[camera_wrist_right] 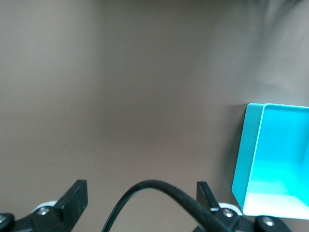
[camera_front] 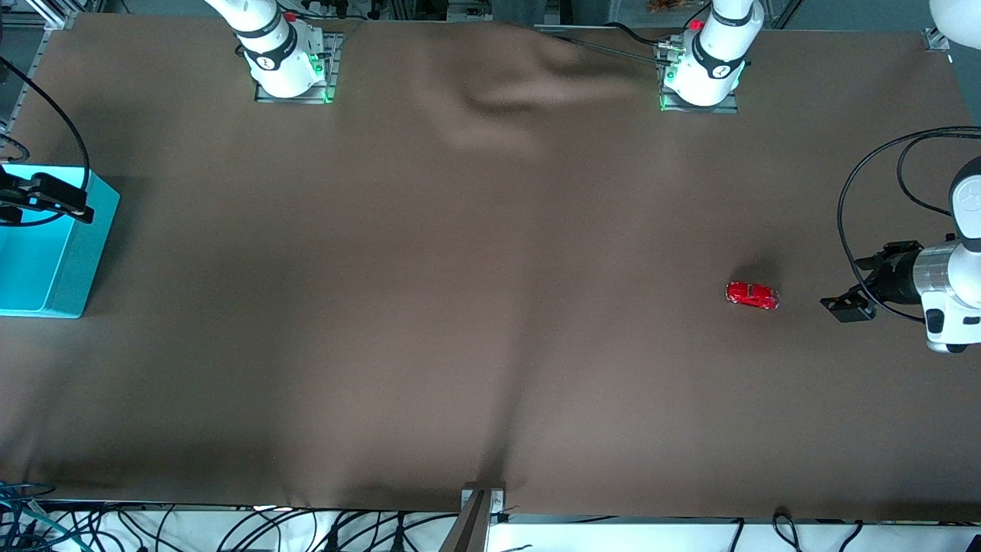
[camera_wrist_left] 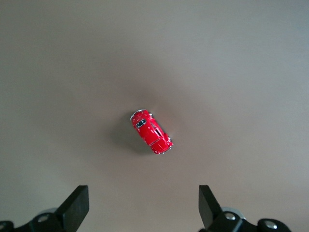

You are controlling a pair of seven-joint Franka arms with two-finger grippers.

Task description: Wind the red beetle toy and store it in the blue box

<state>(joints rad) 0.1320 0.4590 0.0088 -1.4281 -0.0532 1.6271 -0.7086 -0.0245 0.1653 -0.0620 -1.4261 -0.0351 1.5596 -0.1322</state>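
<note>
Red beetle toy (camera_front: 752, 295) lies alone on the cloth at the left arm's end, long axis pointing toward the nearby, spread, empty left gripper (camera_front: 843, 305); right gripper (camera_front: 57, 201), also spread, waits over the blue box (camera_front: 54, 284).

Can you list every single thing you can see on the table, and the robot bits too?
red beetle toy: one, glossy red, on the brown cloth toward the left arm's end of the table.
blue box: one, turquoise, open-topped, at the right arm's end of the table.
table cloth: one, brown, covers the table.
left gripper: one, black, open, empty, up in the air beside the toy.
right gripper: one, black, open, empty, over the blue box.
</note>
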